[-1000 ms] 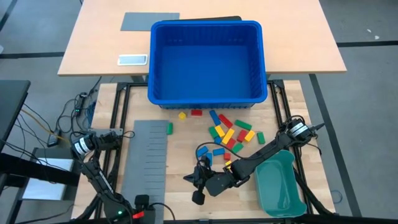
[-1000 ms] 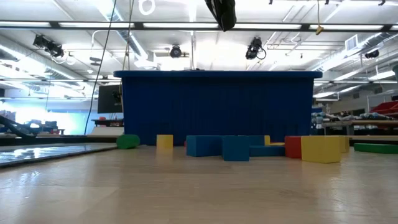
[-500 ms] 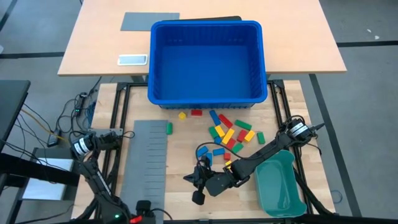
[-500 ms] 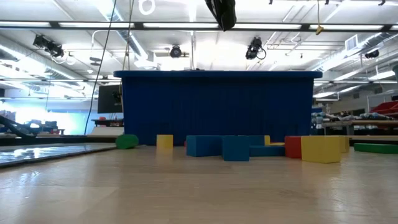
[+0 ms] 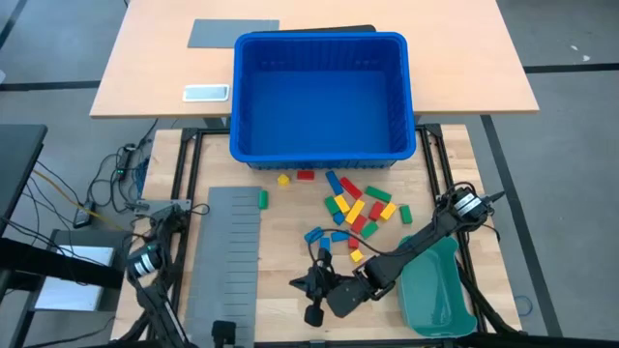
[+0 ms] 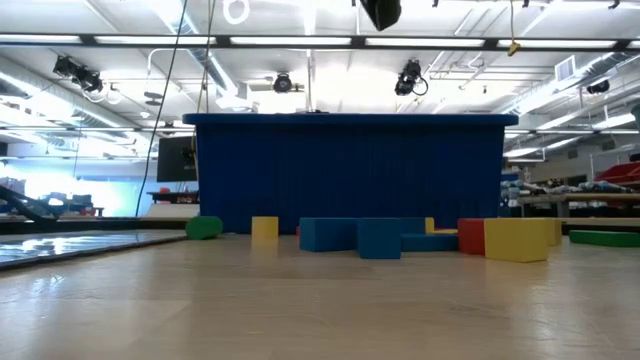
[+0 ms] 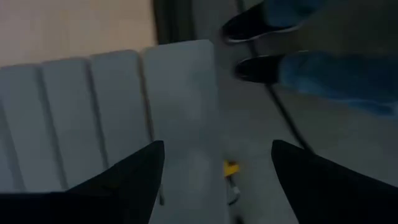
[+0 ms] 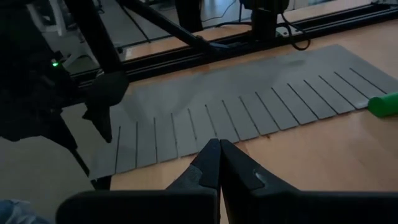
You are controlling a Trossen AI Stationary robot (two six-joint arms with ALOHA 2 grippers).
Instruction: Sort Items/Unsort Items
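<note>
The small red, yellow, green and blue plastic blocks [image 5: 353, 208] lie loose on the wooden bench [image 5: 290, 227] before the blue bin, while the right gripper [image 5: 311, 298] hovers closed and empty nearby, the left gripper [image 7: 217, 163] wide open, holding nothing.

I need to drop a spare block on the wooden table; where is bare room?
Free: the wood between the grey slotted sheet and the block cluster, ahead of the shut right hand. Crowded: below the blue bin, where the blocks lie, and by the teal tray.
</note>
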